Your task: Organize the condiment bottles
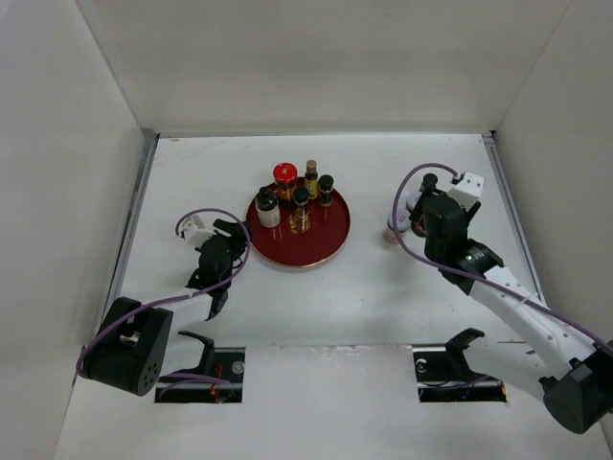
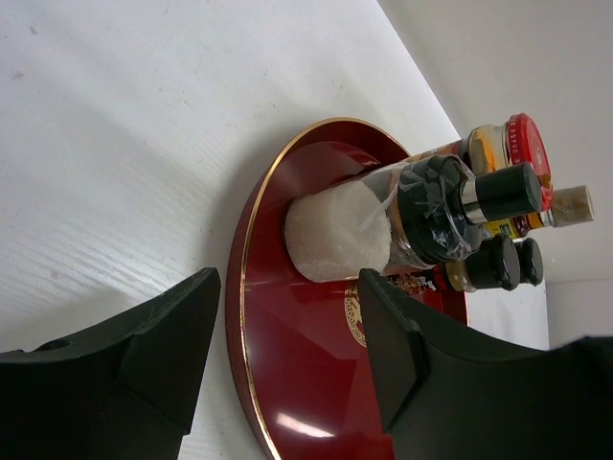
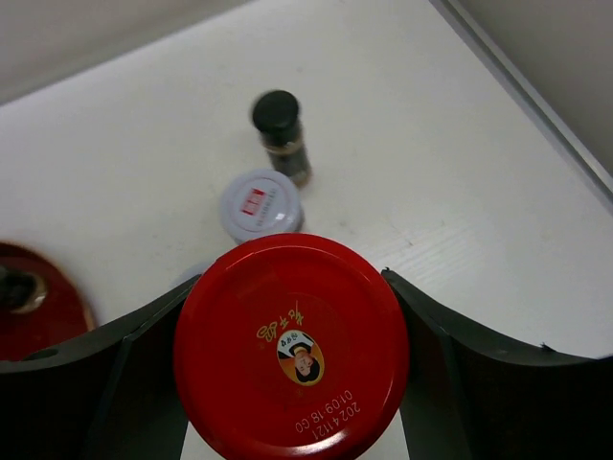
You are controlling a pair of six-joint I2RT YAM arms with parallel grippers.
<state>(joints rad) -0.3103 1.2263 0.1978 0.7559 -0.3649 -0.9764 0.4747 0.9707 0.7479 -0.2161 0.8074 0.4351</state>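
My right gripper [image 3: 290, 284] is shut on a red-capped jar [image 3: 292, 347], with a finger on each side of the lid. In the top view this gripper [image 1: 436, 206] is right of the round red tray [image 1: 326, 244]. Just beyond the jar stand a white-capped jar [image 3: 261, 204] and a black-capped bottle [image 3: 281, 134], both on the table. On the tray stand a red-capped jar [image 1: 284, 175], a gold-capped bottle [image 1: 311, 172], two black-capped bottles [image 1: 327, 184] and a white-filled jar [image 2: 340, 235]. My left gripper [image 2: 287, 297] is open and empty at the tray's left rim [image 2: 239, 287].
White walls enclose the table on the left, back and right. A metal strip [image 3: 536, 105] runs along the right table edge. Two cut-outs [image 1: 206, 374] lie by the arm bases at the near edge.
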